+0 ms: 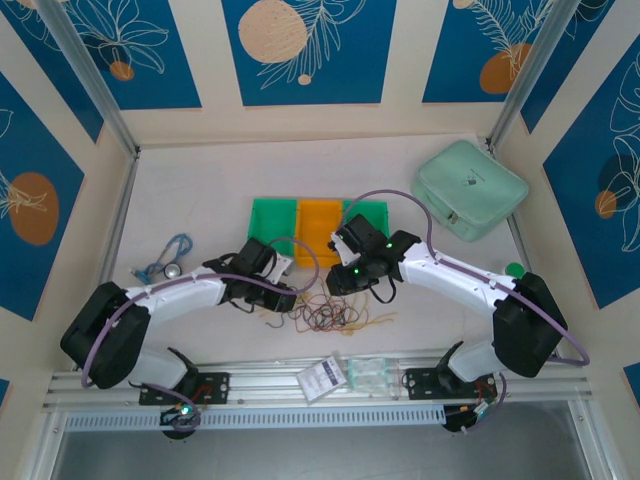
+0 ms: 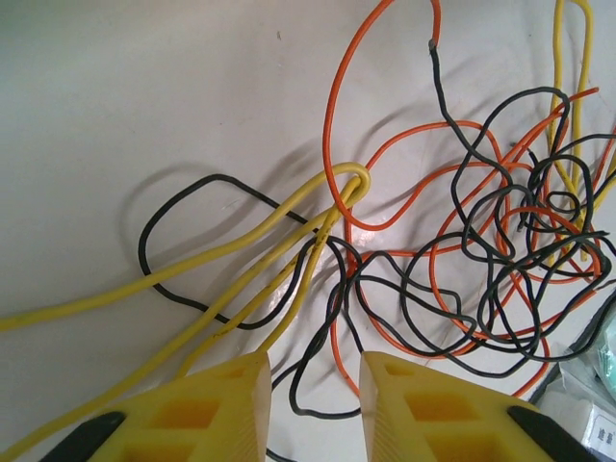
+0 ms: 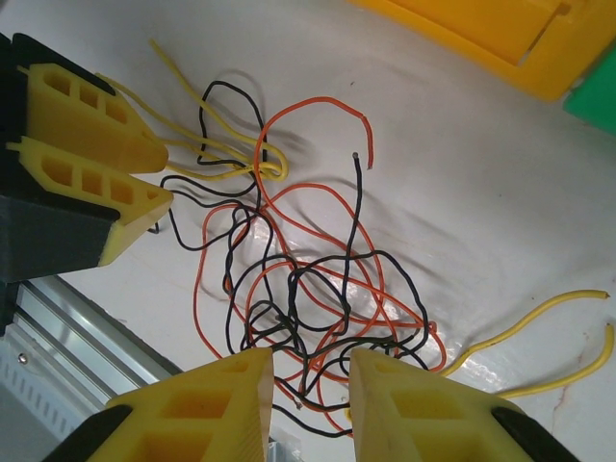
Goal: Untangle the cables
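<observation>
The cables (image 1: 325, 315) lie in a loose tangle of yellow, orange-red and black wires on the white table, between the two arms. My left gripper (image 1: 292, 298) is at the tangle's left side. It stands open (image 2: 315, 371) low over the table, with a black loop in the gap and yellow strands (image 2: 241, 260) running under its left finger. My right gripper (image 1: 338, 287) hangs open (image 3: 311, 361) over the knotted black and orange wires (image 3: 318, 289), gripping nothing. The left gripper's fingers (image 3: 96, 164) sit by the yellow loop (image 3: 269, 168).
Green (image 1: 275, 222), orange (image 1: 320, 225) and green (image 1: 368, 215) trays sit behind the tangle. A mint pouch (image 1: 470, 188) lies at the back right. A blue cord with a metal disc (image 1: 172, 262) lies left. Packets (image 1: 325, 378) rest on the front rail.
</observation>
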